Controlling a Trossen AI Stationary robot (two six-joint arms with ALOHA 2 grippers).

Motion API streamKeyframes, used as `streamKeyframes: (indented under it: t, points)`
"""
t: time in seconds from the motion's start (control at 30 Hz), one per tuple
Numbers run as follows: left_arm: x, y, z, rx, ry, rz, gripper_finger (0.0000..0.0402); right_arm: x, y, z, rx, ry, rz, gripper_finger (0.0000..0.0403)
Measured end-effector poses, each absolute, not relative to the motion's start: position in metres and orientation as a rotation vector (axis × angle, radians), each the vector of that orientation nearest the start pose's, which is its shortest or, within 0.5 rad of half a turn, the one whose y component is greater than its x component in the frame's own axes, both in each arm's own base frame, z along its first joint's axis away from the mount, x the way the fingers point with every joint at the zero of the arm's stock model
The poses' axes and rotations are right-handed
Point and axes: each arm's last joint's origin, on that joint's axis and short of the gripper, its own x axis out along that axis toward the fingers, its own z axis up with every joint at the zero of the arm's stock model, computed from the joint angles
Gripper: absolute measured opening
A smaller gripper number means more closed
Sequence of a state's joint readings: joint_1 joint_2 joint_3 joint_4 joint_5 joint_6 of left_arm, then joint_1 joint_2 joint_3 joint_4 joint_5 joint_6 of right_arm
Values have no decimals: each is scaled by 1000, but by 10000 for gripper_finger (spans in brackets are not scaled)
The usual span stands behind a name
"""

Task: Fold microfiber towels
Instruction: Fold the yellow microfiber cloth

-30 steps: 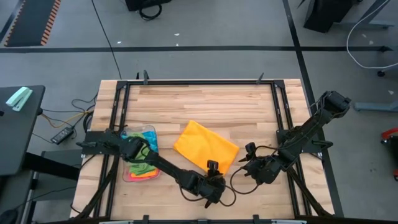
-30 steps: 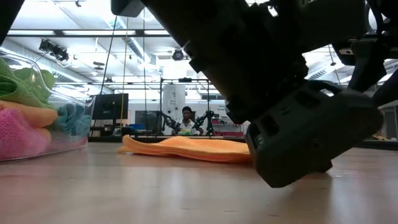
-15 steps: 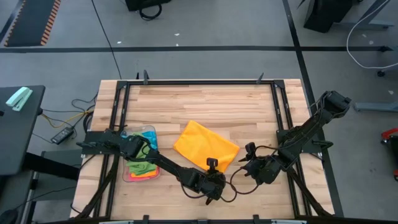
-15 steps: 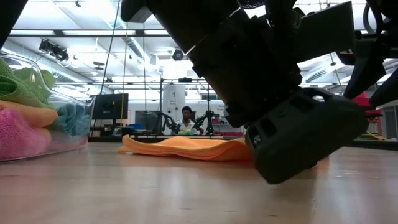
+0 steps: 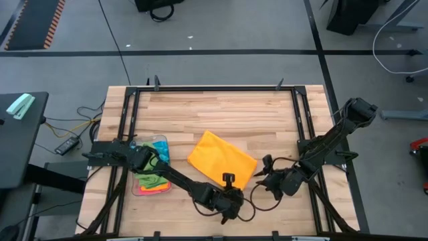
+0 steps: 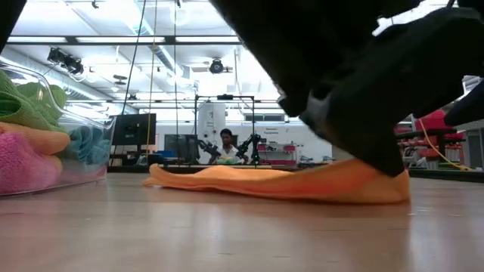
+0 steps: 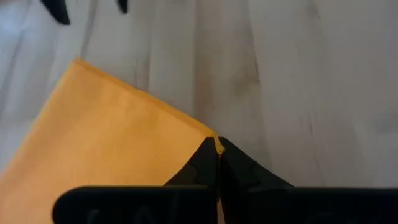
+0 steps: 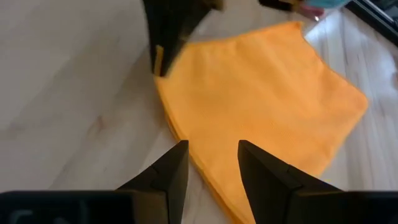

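In the left wrist view, the left pincer (image 7: pixel 217 149) pinches the orange towel (image 7: pixel 112 143) corner (right pincer (image 8: pixel 211 158) apart).

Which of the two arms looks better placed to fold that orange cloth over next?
The left. Its tool is already shut on the near corner of the orange microfiber towel, so it could probably lift it across. The right tool hovers open beside the towel's edge, gripping nothing.

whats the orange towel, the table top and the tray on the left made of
Orange towel: soft matte cloth, likely microfiber; it drapes limply. Table top: pale wood planks with visible grain, smooth finish. Tray: clear, glossy, probably plastic; the cloths show through.
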State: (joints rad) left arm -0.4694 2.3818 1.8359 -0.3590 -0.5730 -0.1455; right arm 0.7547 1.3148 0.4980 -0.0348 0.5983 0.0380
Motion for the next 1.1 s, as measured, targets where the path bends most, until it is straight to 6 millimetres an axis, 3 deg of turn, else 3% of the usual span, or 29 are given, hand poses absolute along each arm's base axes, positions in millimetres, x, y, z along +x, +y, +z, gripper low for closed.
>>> streamKeyframes:
  t: [0.47,1.1]
  points:
    - [462,-213,154,266,745,207,5,196,161,124,-489,594,184,183]
    - [465,-210,157,253,687,290,6,222,146,116,-437,570,161,182]
